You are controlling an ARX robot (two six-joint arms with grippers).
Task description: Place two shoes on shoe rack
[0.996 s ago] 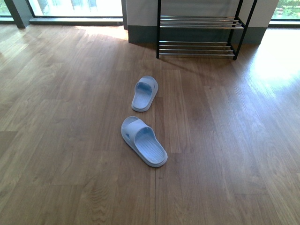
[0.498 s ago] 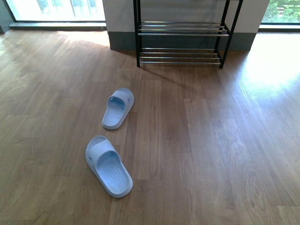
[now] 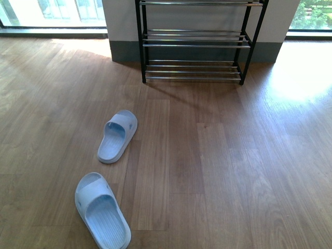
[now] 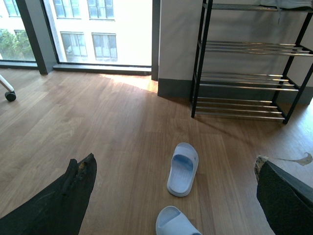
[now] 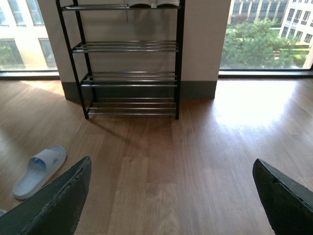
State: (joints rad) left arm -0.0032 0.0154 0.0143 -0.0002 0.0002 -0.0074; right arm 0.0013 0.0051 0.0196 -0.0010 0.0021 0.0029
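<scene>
Two pale blue slippers lie on the wood floor: the far slipper (image 3: 117, 136) and the near slipper (image 3: 102, 211), toes pointing roughly toward the shoe rack (image 3: 193, 44). The rack stands against the wall, and its lower chrome tiers are bare. In the left wrist view my left gripper (image 4: 173, 164) points level ahead, open, short of the far slipper (image 4: 183, 168), touching nothing; the near slipper (image 4: 174, 223) is cut off by the frame edge. My right gripper (image 5: 171, 161) is open over bare floor facing the rack (image 5: 128, 63), with one slipper (image 5: 39, 170) off to its side. Neither gripper shows in the front view.
White soles of a pair of shoes (image 5: 149, 4) show on the rack's top tier. Floor-length windows (image 3: 52, 10) flank the wall behind the rack. A castor wheel (image 4: 10, 95) stands near the window. A bright sun patch (image 3: 303, 78) lies beside the rack.
In the front view the rack has come closer and larger, and both slippers have slid down and to the left. The slippers have not moved on the floor.
</scene>
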